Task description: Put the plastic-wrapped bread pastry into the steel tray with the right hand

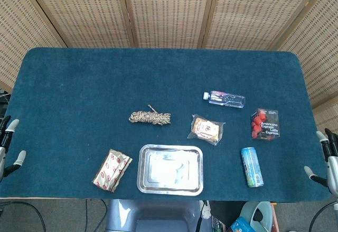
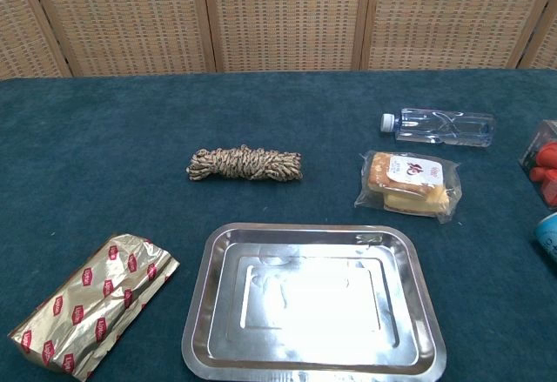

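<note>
The plastic-wrapped bread pastry (image 1: 205,129) (image 2: 409,185) lies flat on the blue cloth, just beyond the right far corner of the steel tray (image 1: 143,179) (image 2: 202,308). The tray has nothing in it. My right hand (image 1: 326,162) shows at the right edge of the head view, fingers apart and holding nothing, well to the right of the pastry. At the left edge sits my left hand (image 1: 8,146), fingers also spread and holding nothing. Neither hand appears in the chest view.
A coil of rope (image 1: 150,117) (image 2: 245,164) lies beyond the tray. A gold foil packet (image 1: 112,169) (image 2: 91,302) sits left of it. A water bottle (image 1: 225,99) (image 2: 439,126), a red-and-black box (image 1: 265,123) and a blue can (image 1: 252,166) lie on the right.
</note>
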Robot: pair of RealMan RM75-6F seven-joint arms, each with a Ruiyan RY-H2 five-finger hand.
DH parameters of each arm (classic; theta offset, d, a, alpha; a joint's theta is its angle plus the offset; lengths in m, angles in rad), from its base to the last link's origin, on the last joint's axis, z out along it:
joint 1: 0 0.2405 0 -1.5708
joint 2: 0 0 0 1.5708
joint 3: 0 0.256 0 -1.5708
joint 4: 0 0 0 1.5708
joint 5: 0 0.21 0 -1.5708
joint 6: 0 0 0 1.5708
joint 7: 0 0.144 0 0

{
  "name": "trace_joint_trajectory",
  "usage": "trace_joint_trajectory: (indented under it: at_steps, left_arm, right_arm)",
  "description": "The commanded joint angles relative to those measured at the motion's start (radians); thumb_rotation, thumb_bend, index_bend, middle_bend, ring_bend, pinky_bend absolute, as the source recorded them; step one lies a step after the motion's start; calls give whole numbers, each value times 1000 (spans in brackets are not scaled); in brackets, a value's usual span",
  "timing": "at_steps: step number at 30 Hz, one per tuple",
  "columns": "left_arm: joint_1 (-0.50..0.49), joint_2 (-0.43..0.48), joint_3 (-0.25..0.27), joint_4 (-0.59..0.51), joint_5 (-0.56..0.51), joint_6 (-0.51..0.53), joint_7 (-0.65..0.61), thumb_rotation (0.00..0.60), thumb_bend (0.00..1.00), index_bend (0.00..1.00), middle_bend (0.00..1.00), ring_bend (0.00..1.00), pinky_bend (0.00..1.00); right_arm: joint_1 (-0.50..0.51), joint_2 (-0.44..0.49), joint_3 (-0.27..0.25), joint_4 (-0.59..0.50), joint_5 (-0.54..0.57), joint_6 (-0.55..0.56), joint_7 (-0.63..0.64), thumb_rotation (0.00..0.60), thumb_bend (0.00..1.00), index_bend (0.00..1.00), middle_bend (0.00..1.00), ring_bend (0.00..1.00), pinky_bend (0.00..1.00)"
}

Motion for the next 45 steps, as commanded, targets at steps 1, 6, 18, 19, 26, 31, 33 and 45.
trace_joint_trajectory:
  at_steps: [1, 6, 18, 19, 26, 31, 33, 45]
  left_arm:
    - [-5, 1, -3, -7, -5, -8, 8, 584, 380, 0, 0, 0, 0]
    - [-8, 3, -7, -18, -6, -11, 21, 584, 380, 0, 0, 0, 0]
    - [-6, 4, -6, -21, -10, -15, 26, 583, 379, 0, 0, 0, 0]
    - [-6, 5, -7, -21, -11, -15, 27, 584, 379, 0, 0, 0, 0]
    - [-3, 5, -10, -16, -16, -13, 7, 584, 380, 0, 0, 0, 0]
    - [-2, 4, -13, -1, -23, -13, -16, 585, 380, 0, 0, 0, 0]
    - [-4, 2, -12, 6, -24, -19, -18, 584, 380, 0, 0, 0, 0]
    - [-11, 4, -16, 35, -26, -30, -50, 585, 380, 0, 0, 0, 0]
  right_arm:
    - [6, -1, 4, 6, 4, -10, 16, 600, 229, 58, 0, 0, 0]
    - [11, 3, 9, 10, 8, -18, 25, 600, 229, 58, 0, 0, 0]
    - [20, 11, 10, -4, 9, -32, 9, 600, 229, 58, 0, 0, 0]
    - [21, 11, 10, -4, 11, -34, 8, 600, 229, 58, 0, 0, 0]
    - [35, 8, 11, -10, 13, -53, -10, 600, 229, 58, 0, 0, 0]
    - [41, 7, 12, -26, 9, -54, -35, 600, 229, 58, 0, 0, 0]
    - [44, 4, 11, -33, 5, -53, -53, 600, 229, 58, 0, 0, 0]
    - [113, -3, 33, -137, 24, -120, -225, 600, 229, 58, 0, 0, 0]
